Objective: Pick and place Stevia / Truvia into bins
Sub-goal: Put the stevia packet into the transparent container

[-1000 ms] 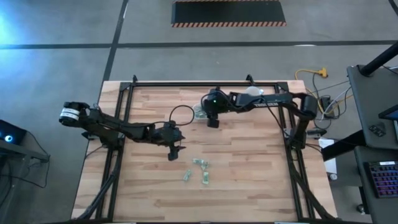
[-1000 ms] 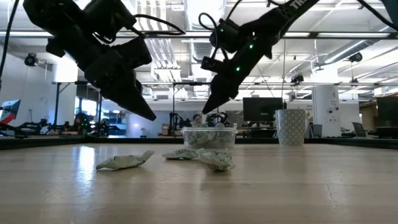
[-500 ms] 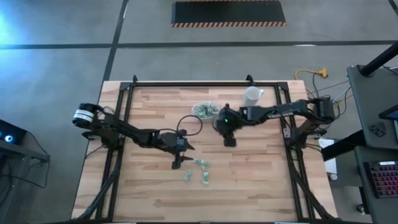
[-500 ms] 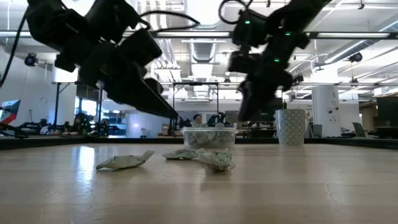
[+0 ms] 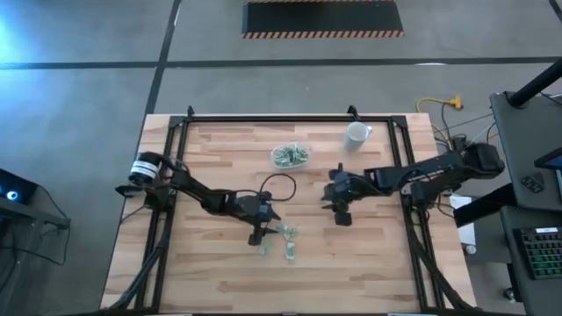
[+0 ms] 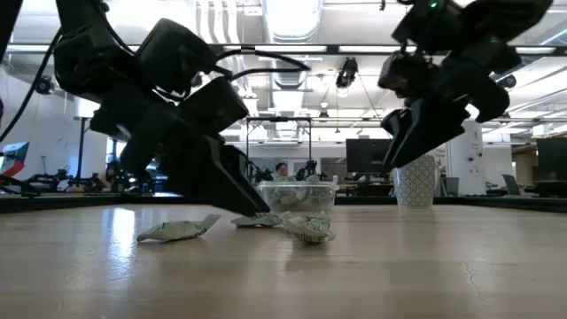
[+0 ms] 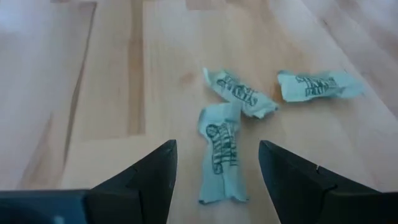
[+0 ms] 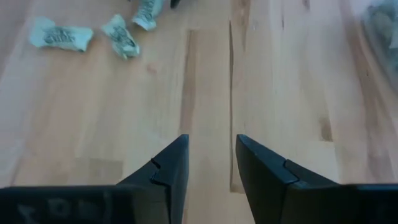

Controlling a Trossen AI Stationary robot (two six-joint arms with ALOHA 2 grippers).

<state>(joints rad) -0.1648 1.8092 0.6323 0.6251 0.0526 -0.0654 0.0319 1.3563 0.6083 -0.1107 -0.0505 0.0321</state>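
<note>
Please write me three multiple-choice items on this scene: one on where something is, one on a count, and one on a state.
1. Where is the clear container relative to the white cup?
A. At its left in the high view
B. Stacked on top of it
C. At the table's near edge

2. How many loose packets lie on the table outside the container?
A. One
B. Four
C. Six

3. What is the state of the left gripper?
A. Shut on a packet
B. Open, with a packet between its fingers
C. Shut inside the container

Answers:
1. A: the high view shows the container left of the cup, both on the far part of the table.
2. B: the left wrist view shows three packets together, and the high view shows one more.
3. B: that view shows the fingers apart on either side of one packet.
</note>
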